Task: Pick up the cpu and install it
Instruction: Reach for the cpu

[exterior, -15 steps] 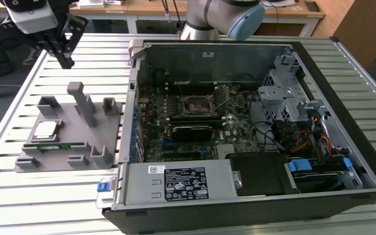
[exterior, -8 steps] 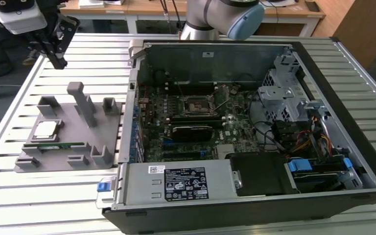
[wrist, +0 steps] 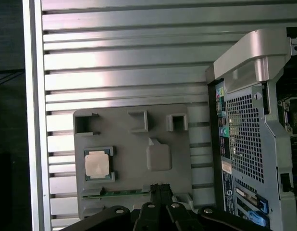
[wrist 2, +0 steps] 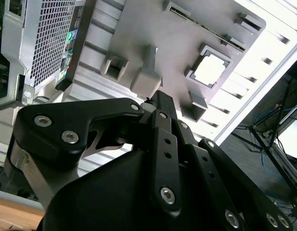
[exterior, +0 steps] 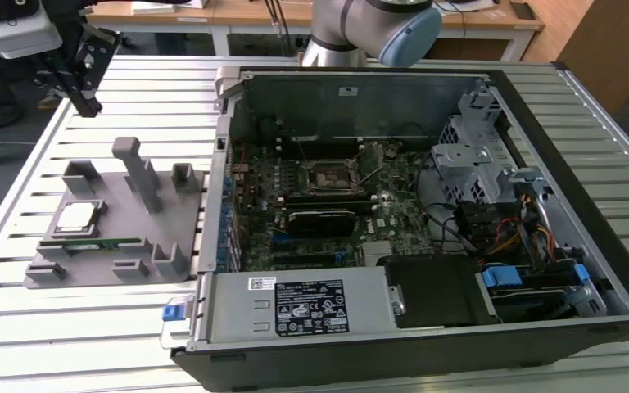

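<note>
The cpu (exterior: pixel 78 215) lies flat in a grey holder (exterior: pixel 128 246) on the bench (exterior: pixel 173 90), beside the open case (exterior: pixel 402 94). The gripper (exterior: pixel 88 106) hangs well apart from it, fingers together and empty. A clean pick likely means centring squarely and gripping opposite edges.

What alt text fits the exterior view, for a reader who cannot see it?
The cpu lies in a grey holder on a slatted table; an open computer case stands to the exterior view's right. The shut gripper hangs clear of the cpu.
</note>
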Tool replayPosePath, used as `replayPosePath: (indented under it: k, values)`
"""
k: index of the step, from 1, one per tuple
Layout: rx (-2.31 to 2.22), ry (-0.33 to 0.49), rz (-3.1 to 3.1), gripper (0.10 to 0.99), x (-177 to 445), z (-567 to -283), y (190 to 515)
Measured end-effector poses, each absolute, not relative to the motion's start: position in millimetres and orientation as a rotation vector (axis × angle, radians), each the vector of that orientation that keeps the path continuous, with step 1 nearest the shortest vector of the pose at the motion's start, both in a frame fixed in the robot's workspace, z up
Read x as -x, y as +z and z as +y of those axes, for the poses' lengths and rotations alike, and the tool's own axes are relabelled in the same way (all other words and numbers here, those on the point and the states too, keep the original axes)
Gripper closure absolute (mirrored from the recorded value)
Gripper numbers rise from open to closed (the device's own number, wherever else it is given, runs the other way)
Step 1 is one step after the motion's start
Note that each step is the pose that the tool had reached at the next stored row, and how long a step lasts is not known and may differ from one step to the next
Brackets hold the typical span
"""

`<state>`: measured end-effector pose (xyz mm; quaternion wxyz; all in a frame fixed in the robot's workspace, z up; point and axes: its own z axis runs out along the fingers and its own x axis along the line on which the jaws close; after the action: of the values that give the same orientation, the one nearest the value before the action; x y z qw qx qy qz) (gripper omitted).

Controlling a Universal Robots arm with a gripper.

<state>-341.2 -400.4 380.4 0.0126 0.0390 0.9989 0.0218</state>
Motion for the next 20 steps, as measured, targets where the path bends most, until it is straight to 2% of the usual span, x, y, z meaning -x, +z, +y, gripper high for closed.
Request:
replayPosePath:
  k: [20]
  values:
    - [-0.125,0.067,3.141,0.976,365.8,-403.6,373.7]
